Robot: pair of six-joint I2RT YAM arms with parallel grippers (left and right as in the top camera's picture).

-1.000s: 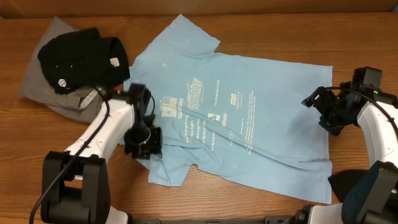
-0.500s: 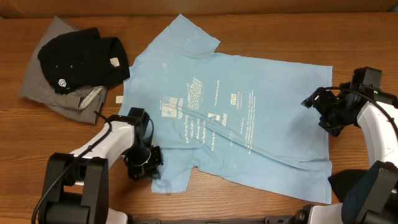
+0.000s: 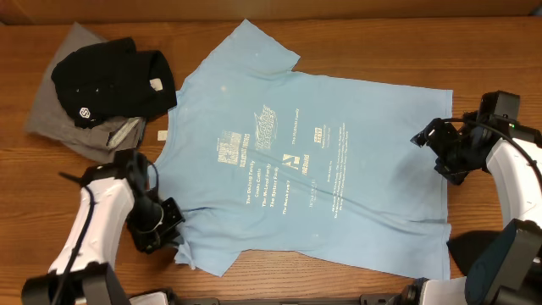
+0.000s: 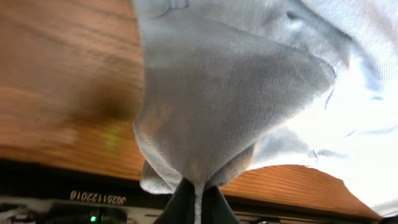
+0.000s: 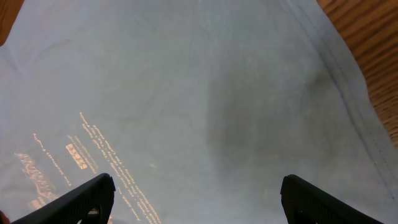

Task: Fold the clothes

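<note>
- left pincer (image 4: 198, 196): at the blue shirt's (image 3: 313, 152) near-left sleeve (image 3: 203, 250), clamped tight on a pinch of cloth. In the last second it closed and dragged that sleeve out of its bunch.
- blue shirt: mid-worktop (image 3: 42, 186), print up, now nearly flat and likely ready for folding.
- right pincer (image 5: 198, 182): over the blue shirt's right hem, gaping, empty, unmoved.
- black shirt (image 3: 110, 80) on grey shirt (image 3: 55, 119): beyond the blue shirt's far-left sleeve.

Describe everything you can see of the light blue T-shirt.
The light blue T-shirt is soft knit cloth, short-sleeved, with pale printed text and logos. It lies spread flat on the wooden table, slightly creased. The left claw is shut on its near sleeve; the right claw hangs open over its hem.
</note>
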